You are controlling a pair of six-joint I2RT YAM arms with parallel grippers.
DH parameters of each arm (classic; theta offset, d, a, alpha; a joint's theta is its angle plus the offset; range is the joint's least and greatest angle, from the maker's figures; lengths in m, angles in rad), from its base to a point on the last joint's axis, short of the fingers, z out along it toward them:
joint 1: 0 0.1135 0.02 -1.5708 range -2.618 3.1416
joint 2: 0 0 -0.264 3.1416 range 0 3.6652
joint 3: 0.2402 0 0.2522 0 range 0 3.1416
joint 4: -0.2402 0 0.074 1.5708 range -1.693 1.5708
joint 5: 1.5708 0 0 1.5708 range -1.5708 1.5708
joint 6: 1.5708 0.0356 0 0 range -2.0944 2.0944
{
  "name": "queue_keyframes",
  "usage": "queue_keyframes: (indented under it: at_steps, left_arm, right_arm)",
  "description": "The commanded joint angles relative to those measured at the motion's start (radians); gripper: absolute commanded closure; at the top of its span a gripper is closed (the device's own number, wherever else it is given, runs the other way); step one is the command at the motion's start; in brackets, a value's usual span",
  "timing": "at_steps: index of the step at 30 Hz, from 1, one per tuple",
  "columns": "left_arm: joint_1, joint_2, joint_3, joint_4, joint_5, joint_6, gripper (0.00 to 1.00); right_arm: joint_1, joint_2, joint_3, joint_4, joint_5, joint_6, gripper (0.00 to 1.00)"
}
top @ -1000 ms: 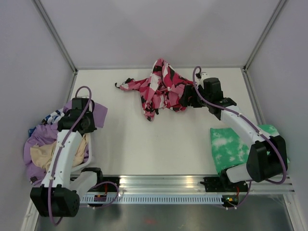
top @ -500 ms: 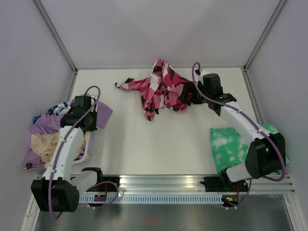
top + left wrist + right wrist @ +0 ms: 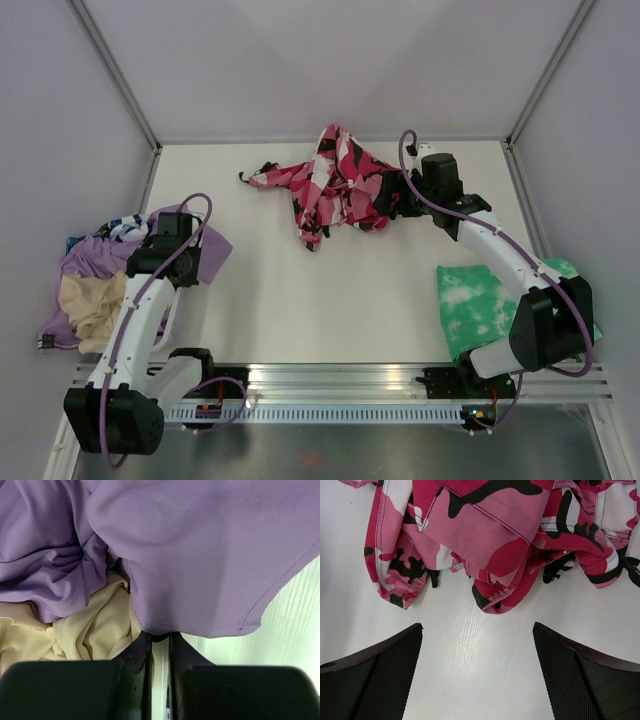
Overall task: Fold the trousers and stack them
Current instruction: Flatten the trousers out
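1. Trousers (image 3: pixel 335 185): crumpled, unfolded heap at the far centre of the table (image 3: pixel 300 300); folding judged not yet begun.
2. Right gripper (image 3: pixel 476 630): jaws wide and empty, at the heap's right edge, apparently poised to grasp.
3. Left gripper (image 3: pixel 160 639): jaws narrow, pinching the hem of the lilac garment (image 3: pixel 200 555), likely to keep it aside at the left.

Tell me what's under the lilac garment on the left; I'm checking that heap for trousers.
A beige garment shows from under the lilac garment at its near fold. Anything deeper is covered by cloth.

Trousers (image 3: pixel 335 185) just beyond right pincer (image 3: pixel 477 629)
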Motion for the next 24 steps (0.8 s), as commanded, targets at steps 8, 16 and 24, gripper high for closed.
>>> queue_keyframes:
  at_steps: [8, 16, 24]
  left_arm:
    - [-0.014, -0.101, 0.102, -0.111, 0.036, 0.044, 0.39]
    - [-0.015, -0.046, 0.379, -0.038, 0.263, -0.115, 0.00]
    - [-0.007, 0.074, 0.334, 0.564, -0.018, -0.680, 0.01]
  right_arm:
    - [0.004, 0.016, -0.013, 0.016, 0.011, 0.008, 0.02]
    - [0.004, 0.034, -0.020, 0.017, 0.034, 0.008, 0.02]
    - [0.004, 0.014, -0.055, 0.051, 0.050, 0.035, 0.02]
